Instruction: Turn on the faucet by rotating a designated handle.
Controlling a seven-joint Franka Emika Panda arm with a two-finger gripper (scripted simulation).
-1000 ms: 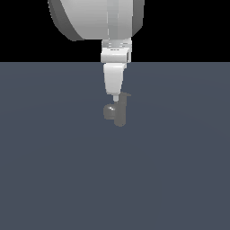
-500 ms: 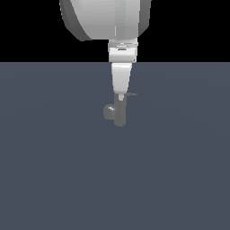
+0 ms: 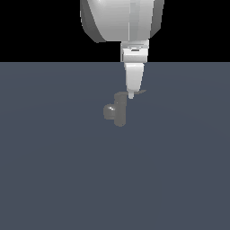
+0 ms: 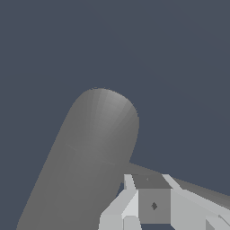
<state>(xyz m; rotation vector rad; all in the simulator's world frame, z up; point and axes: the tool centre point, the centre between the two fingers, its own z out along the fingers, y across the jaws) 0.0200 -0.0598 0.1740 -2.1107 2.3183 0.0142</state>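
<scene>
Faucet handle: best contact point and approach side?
Likely the handle at its free outer end, away from the faucet cylinder, from above. It is a thin flat lever sticking out sideways, so the tip gives most leverage. The gripper is already there; its jaw state is unclear.

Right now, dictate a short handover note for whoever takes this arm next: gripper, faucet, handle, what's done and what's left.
Gripper: tip down at the handle, beside the top of the faucet; open or shut cannot be told.
Faucet: upright on the grey floor, side bulge toward the exterior view's left.
Handle: sticks out toward the exterior view's right, partly hidden by the gripper.
Done: gripper brought to the handle.
Left: rotate the handle; contact looks likely but unconfirmed.
</scene>
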